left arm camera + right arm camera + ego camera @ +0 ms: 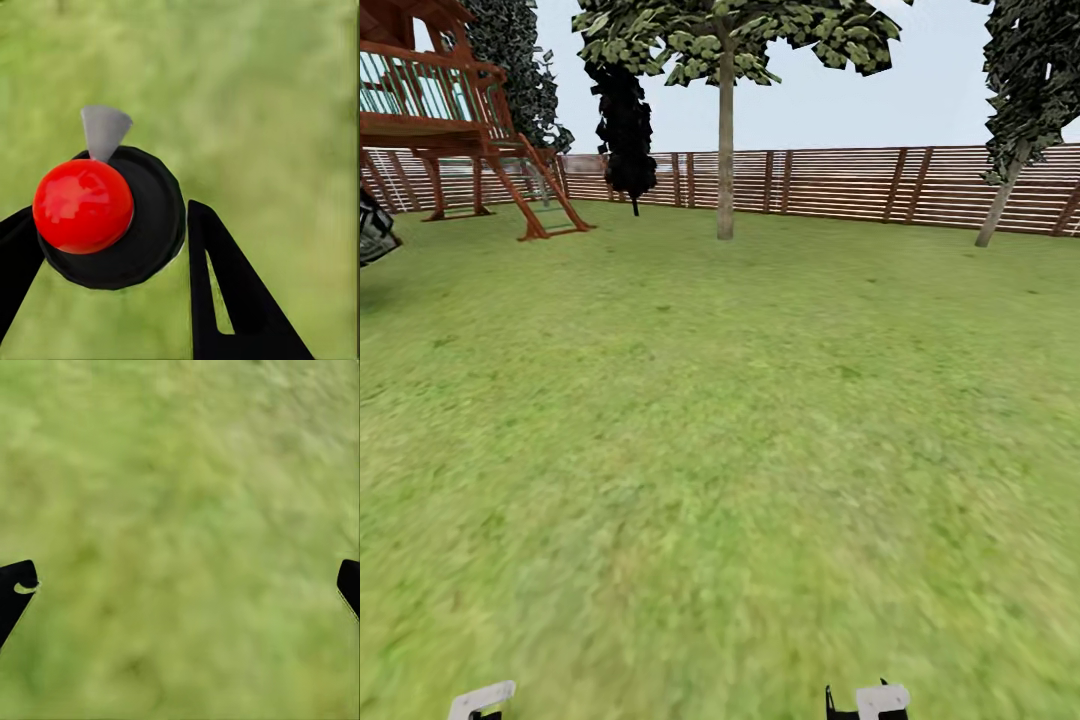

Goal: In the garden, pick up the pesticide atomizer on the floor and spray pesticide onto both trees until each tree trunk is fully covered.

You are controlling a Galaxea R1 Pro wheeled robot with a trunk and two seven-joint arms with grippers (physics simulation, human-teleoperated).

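Note:
My left gripper is shut on the pesticide atomizer, seen end on in the left wrist view as a round black body with a glossy red ball and a small grey cone. Its black fingers press the body from both sides, above blurred grass. In the right wrist view, my right gripper is open with only lawn between its wide-apart fingertips. One tree with a pale bare trunk and light green leaves stands far ahead by the fence.
A brown slat fence closes the far side of the lawn. A red-brown wooden playhouse on legs stands at the far left. A thin leaning dark-leaved tree is far right, and a black shrub is by the fence.

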